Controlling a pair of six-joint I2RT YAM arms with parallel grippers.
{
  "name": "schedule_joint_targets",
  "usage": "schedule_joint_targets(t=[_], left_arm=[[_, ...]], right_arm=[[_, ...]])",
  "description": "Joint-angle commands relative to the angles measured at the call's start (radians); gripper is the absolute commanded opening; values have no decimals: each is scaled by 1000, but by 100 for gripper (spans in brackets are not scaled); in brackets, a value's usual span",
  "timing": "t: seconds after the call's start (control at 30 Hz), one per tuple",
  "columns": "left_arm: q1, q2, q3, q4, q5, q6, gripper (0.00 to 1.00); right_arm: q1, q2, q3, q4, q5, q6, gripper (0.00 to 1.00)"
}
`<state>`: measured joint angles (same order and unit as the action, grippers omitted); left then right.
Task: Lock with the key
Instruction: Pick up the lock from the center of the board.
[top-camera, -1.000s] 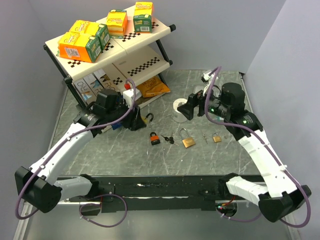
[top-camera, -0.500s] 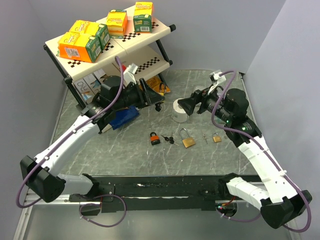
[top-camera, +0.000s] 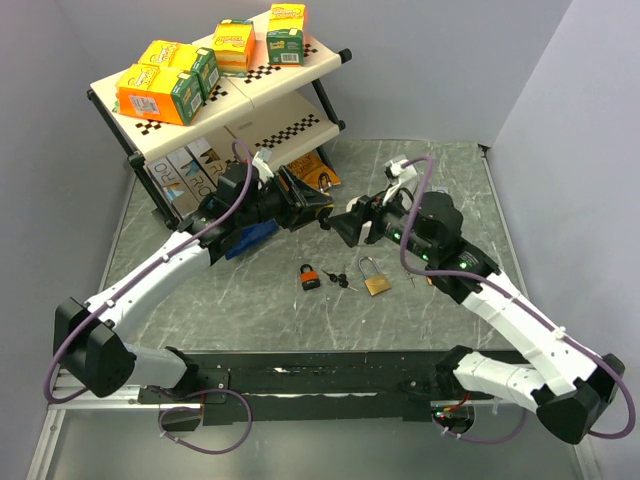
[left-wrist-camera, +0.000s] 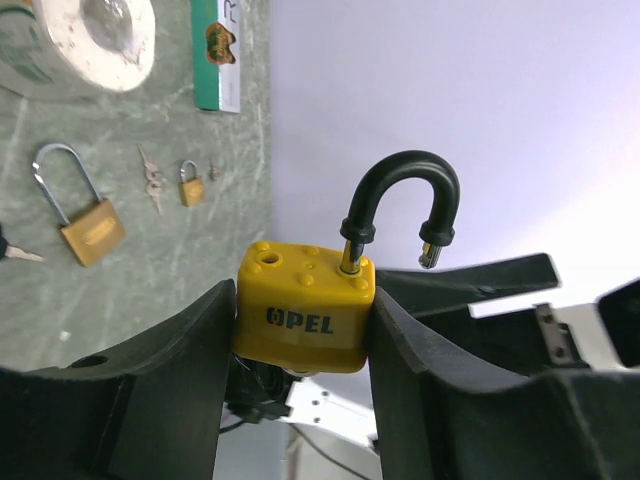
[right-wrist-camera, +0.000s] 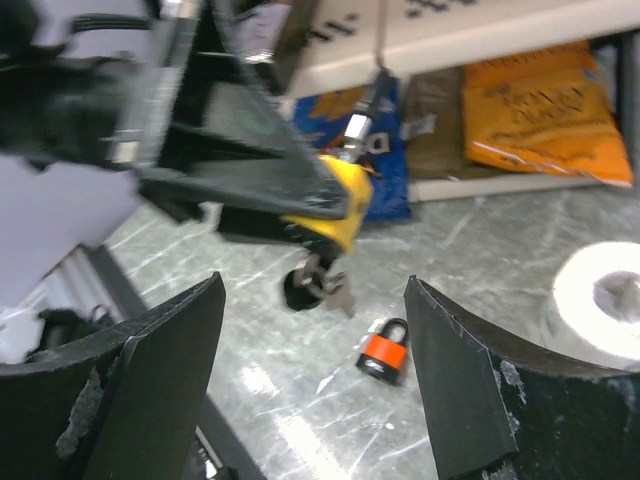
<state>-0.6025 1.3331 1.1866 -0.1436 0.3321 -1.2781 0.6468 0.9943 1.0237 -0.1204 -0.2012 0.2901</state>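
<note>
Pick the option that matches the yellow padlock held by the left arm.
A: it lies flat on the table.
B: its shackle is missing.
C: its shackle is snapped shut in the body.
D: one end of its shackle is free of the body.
D: in the left wrist view the yellow padlock, clamped in the jaws of the left gripper, has one end of its black shackle hanging clear of the body.

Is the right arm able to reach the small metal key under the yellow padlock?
Probably yes. The open right gripper faces the small metal key hanging below the yellow padlock in the left gripper, with nothing between them.
</note>
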Motion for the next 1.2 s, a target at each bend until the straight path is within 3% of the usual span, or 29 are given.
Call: schedule_joint_targets(t=[0.0, 0.67, 1.17], left_arm=[[-11, -20, 7, 118, 10, -158, 6], [-29, -22, -38, 185, 5, -228, 10], [-20, -22, -56, 207, 7, -234, 12]], right_arm=[[13, 43, 35, 21, 129, 17, 80], [50, 125, 69, 114, 125, 40, 76], [54, 84, 12, 103, 118, 27, 76]])
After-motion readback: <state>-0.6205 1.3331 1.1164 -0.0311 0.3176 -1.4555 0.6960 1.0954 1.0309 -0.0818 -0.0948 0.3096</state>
